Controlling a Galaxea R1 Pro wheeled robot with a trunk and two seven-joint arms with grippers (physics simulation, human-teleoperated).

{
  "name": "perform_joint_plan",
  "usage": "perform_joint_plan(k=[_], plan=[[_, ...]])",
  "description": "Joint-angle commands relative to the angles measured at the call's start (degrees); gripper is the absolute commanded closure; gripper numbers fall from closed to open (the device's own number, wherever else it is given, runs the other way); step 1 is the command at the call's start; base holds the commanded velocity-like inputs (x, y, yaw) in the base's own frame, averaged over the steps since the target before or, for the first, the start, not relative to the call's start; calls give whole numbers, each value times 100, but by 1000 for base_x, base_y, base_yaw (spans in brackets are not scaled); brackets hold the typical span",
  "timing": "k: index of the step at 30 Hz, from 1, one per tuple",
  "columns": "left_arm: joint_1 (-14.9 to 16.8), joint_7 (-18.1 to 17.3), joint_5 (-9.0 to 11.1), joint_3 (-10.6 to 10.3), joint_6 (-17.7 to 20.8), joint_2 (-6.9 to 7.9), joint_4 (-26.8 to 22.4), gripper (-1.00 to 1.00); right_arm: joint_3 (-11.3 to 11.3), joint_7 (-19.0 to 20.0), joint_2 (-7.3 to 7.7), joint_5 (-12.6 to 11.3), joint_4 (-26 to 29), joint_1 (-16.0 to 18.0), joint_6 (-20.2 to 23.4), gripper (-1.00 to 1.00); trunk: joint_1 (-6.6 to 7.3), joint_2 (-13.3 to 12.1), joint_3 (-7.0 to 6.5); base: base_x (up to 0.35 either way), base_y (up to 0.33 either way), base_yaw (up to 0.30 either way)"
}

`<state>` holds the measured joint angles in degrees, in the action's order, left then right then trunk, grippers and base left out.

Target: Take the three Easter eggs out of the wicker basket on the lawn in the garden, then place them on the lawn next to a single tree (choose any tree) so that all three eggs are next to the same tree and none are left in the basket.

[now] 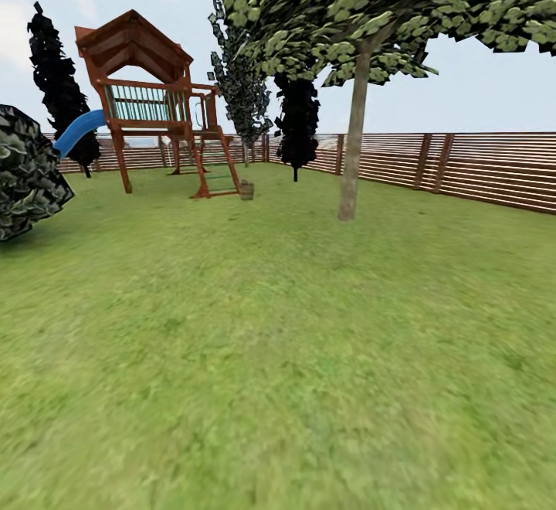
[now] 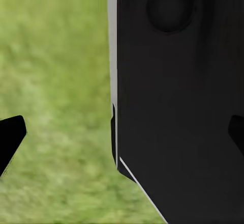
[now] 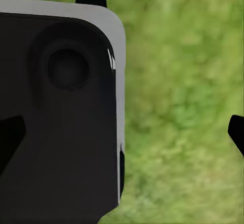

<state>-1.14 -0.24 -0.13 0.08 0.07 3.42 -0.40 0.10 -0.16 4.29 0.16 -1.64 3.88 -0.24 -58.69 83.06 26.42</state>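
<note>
Head view, lawn (image 1: 278, 355): a wide flat spread of mottled green grass with yellowish patches, blurred in the near part.
Head view, tree (image 1: 351, 147): right of centre, mid-distance; its straight, pale grey-brown trunk stands upright with a slight lean, its long axis vertical; the light green canopy is cut off by the top edge.
Head view, wicker basket (image 1: 246, 189): a small brown tub shape far off on the grass, at the foot of the play tower's ladder, left of the tree; too small to make out weave or contents.
Head view, play tower (image 1: 150, 100): red-brown wood with a peaked roof and a blue slide (image 1: 77, 130) on its left.
Head view, surroundings: a slatted wooden fence (image 1: 463, 166) along the far and right sides; dark columnar trees (image 1: 297, 120) before it; a dark shrub (image 1: 27, 170) cut off at the left.
Left wrist view: dark fingertips (image 2: 11, 135) stand well apart at the edges, so the jaws are open and hold nothing; a smooth black housing (image 2: 183, 107) hides half the grass.
Right wrist view: fingertips (image 3: 237, 132) likewise set wide, jaws open and empty; a rounded black housing (image 3: 61, 117) with a grey rim covers the grass beside them.
</note>
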Motion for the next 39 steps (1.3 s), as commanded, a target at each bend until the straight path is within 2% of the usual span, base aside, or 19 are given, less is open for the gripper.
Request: perform_joint_plan(k=[1, 39], plan=[[-1, -2, 0, 1, 1, 0, -4, -100, 0, -2, -3, 2, -12, 7, -2, -100, -4, 2, 4, 337, 73, 0], [-1, -2, 0, 1, -2, 2, -4, -100, 1, -10, -6, 2, -12, 7, -2, -100, -4, 2, 4, 337, 73, 0]])
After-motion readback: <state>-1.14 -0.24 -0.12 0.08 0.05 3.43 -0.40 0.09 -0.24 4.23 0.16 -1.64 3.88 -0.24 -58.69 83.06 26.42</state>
